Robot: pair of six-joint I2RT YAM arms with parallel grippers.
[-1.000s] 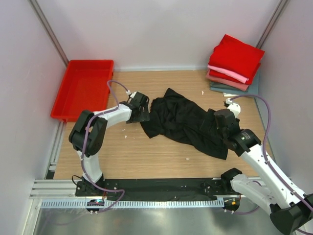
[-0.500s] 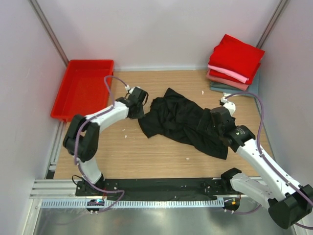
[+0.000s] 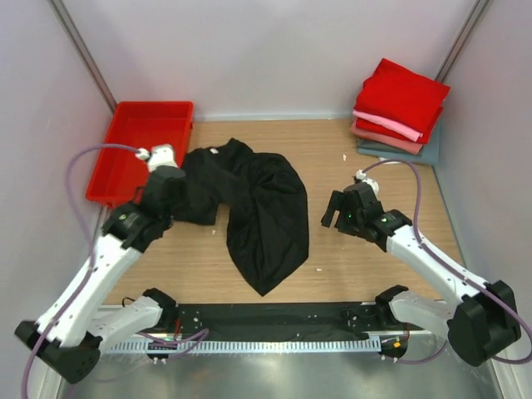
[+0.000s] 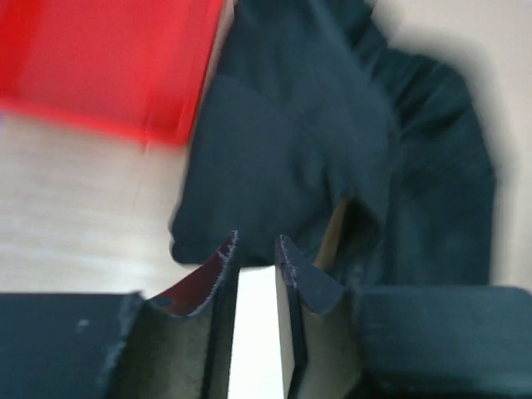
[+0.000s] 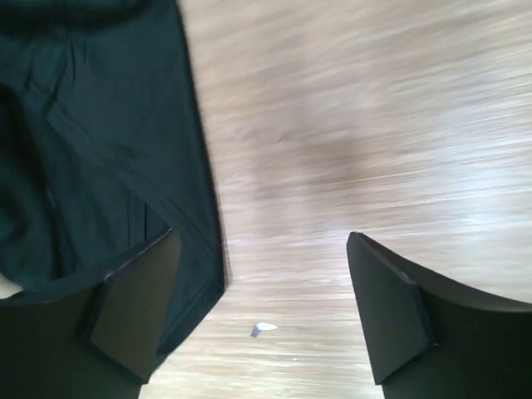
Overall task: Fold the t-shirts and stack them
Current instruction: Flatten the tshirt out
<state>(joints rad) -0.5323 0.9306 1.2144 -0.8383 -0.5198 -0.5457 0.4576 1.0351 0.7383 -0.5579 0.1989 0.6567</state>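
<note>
The right gripper (image 5: 262, 312) gapes wide over bare table (image 5: 332, 125), the black t-shirt (image 5: 83, 125) just beside one finger, so that side has no hold. The left gripper (image 4: 258, 249) has its fingers almost together at the shirt's bunched edge, and I cannot tell whether they pinch it. A one-sided pull could crumple it further toward the red tray (image 4: 100, 66) beyond the fingertips.

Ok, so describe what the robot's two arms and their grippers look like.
Both arms are white link shells with black joints and bases. The left arm and right arm each trail a loose lilac-grey cable to the wrist: the left cable, the right cable. The left gripper and right gripper are black, each with two flat wedge-shaped fingers. I can't make out any markings.
</note>
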